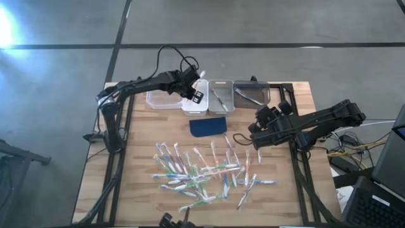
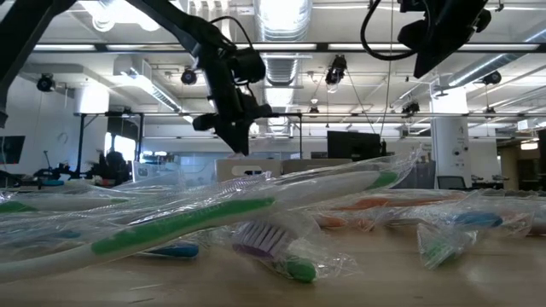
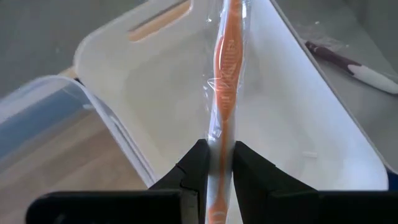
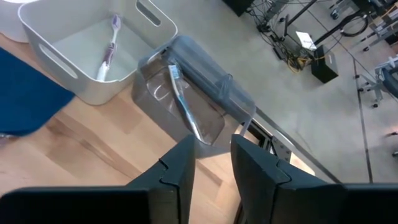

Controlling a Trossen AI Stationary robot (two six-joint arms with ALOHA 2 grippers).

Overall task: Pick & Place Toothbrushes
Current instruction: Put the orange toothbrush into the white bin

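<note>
Left gripper (image 3: 216, 171) clamping orange toothbrush (image 3: 227, 62), over white bin (image 3: 292, 124)

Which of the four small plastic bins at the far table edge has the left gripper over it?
The white bin, second from the left. The left gripper hangs above it, shut on an orange toothbrush; no gripper is over the others.

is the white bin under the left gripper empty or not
Empty, as far as visible: the white bin shows a bare floor in the left wrist view. The left gripper holds an orange toothbrush above it.
</note>
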